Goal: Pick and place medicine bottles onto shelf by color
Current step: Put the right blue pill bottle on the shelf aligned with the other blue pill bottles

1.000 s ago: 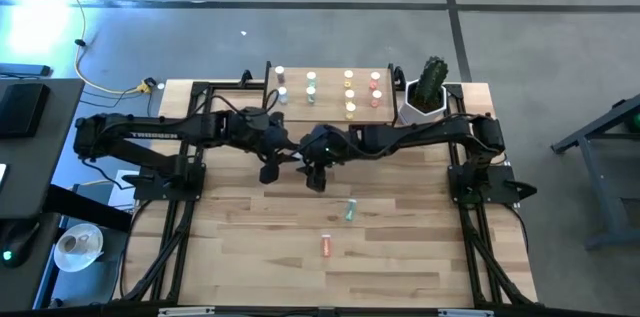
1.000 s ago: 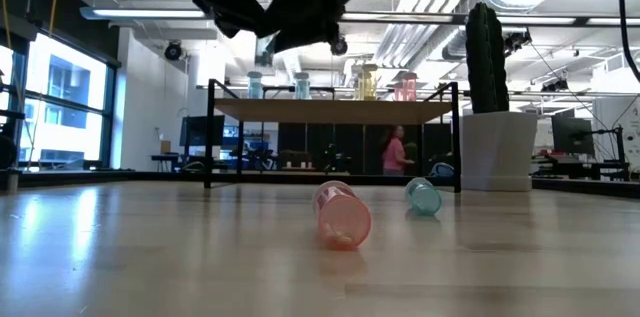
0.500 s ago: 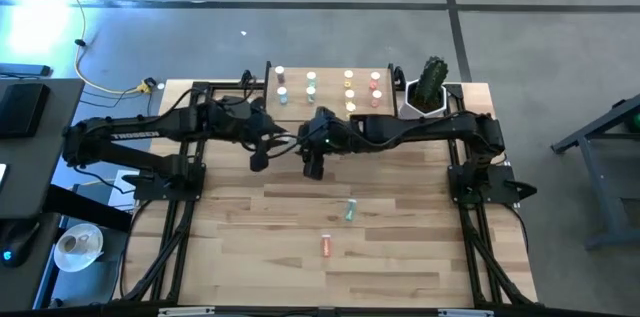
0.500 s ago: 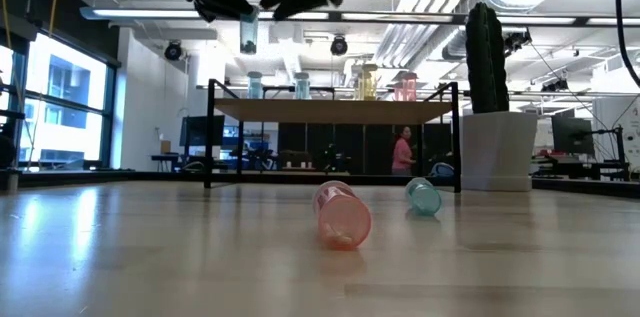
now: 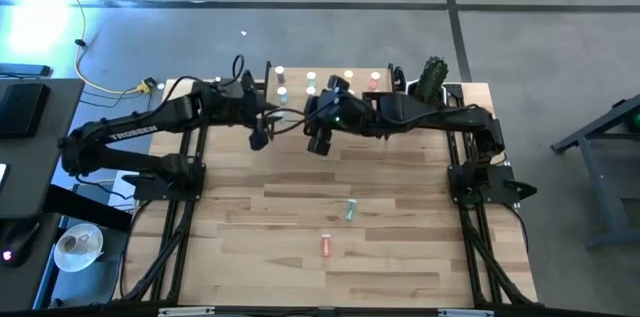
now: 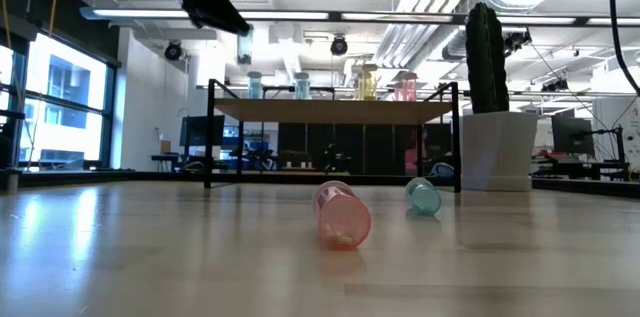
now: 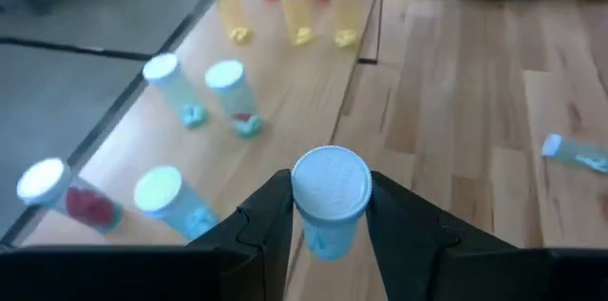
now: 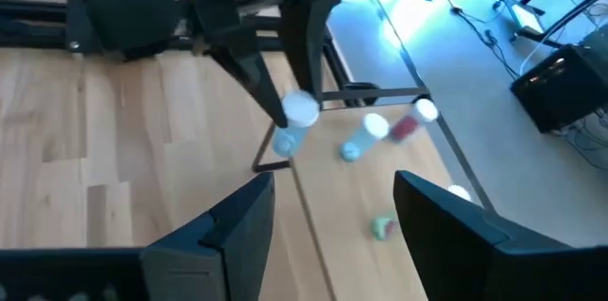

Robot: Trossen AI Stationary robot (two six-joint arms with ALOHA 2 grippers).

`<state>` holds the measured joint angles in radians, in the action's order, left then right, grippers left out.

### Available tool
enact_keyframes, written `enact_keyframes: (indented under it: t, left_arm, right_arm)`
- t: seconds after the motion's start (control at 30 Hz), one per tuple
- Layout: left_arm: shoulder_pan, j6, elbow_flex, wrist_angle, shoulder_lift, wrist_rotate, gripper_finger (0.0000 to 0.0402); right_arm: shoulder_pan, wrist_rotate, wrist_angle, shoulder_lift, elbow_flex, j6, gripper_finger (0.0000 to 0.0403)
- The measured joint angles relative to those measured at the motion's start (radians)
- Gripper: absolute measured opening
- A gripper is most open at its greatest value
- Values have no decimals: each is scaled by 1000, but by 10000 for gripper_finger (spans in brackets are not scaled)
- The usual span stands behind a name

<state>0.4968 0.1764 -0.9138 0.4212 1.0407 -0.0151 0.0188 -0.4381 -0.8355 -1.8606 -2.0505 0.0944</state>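
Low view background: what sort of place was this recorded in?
Probably an open-plan lab or industrial-style office. Exposed ducts and pipes run under the ceiling, strip lights hang below them, large windows fill one side, and desks with monitors stand behind the wooden table.

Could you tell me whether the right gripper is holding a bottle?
No, the right gripper stands open and empty; the left gripper holds the blue bottle.

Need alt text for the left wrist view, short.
The left gripper is shut on a blue bottle with a pale cap, held above the near edge of the light-wood shelf. Capped blue, yellow and red bottles stand on the shelf; another bottle lies on the table beyond.
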Motion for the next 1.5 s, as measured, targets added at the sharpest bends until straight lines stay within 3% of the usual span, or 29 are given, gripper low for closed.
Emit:
enact_keyframes:
  t: [0.2,0.5,0.77,1.5]
  left_arm:
    - [76,-1,0,-19,23,92,113]
    - [134,-5,9,-42,108,94,113]
    - [170,-42,184,-288,76,85,113]
    - [184,-42,177,-270,72,82,113]
  right_arm:
    - [31,-3,-48,0,-18,-7,209]
    - [68,-3,-98,0,-18,-52,209]
    - [73,-2,-119,0,-18,-44,209]
    - [99,0,-118,0,-18,-45,209]
